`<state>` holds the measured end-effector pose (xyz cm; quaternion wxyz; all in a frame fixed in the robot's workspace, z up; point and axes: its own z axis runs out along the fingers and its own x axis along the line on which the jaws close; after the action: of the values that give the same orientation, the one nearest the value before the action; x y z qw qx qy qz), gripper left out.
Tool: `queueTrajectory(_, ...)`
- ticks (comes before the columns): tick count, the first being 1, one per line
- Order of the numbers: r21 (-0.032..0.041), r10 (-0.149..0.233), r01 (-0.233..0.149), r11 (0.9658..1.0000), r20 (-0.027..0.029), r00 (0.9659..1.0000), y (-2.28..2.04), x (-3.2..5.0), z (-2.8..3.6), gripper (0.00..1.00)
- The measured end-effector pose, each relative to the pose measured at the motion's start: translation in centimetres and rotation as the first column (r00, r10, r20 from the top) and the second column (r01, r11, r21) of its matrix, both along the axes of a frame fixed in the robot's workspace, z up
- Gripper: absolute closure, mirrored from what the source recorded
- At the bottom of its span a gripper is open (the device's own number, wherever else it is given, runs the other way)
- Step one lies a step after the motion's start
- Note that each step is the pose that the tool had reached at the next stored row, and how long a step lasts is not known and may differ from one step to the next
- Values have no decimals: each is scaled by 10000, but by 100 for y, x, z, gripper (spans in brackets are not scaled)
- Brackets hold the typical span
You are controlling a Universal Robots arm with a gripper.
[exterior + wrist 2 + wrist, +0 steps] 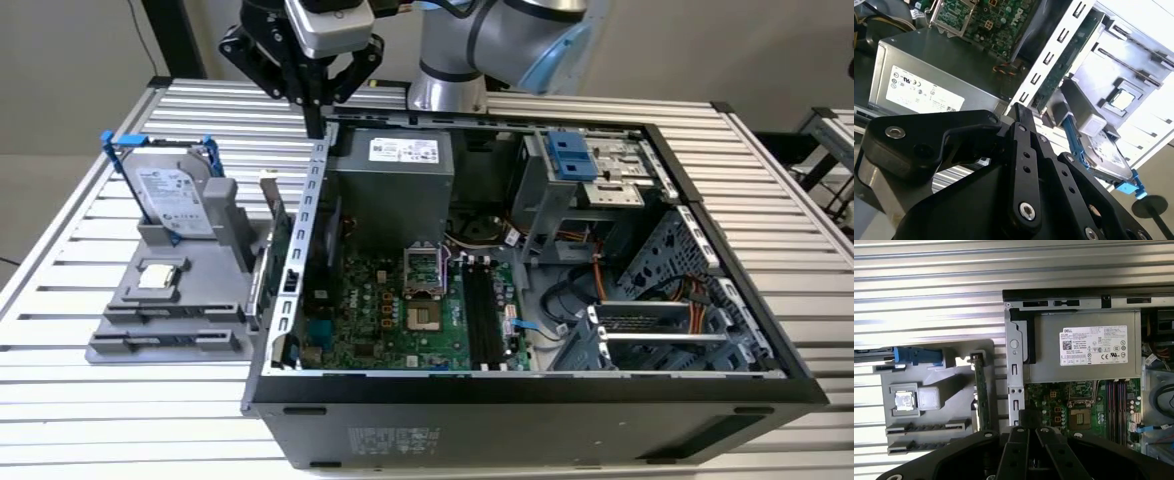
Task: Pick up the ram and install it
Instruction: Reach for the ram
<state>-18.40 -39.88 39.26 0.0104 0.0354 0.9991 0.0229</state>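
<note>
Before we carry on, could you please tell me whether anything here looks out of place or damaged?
Nothing stands out: the hard drive and green card stand upright in the grey fixture, beside the open case.

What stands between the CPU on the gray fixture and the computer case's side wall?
A green expansion card, upright on edge, between CPU and wall, in the first wrist view.

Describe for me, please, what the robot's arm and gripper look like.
The arm is a thick round tube of silver-grey metal, with a light blue cap at one joint. The gripper is matte black. Its jaws are flat, angular links joined by silver pins and screws, and they narrow to a slim tip. A pale grey block is mounted where the links start.
</note>
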Motion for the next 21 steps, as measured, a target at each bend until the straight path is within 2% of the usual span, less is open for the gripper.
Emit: queueTrajectory(21,1,0,0,10000,0,10000,0,-186,0,100)
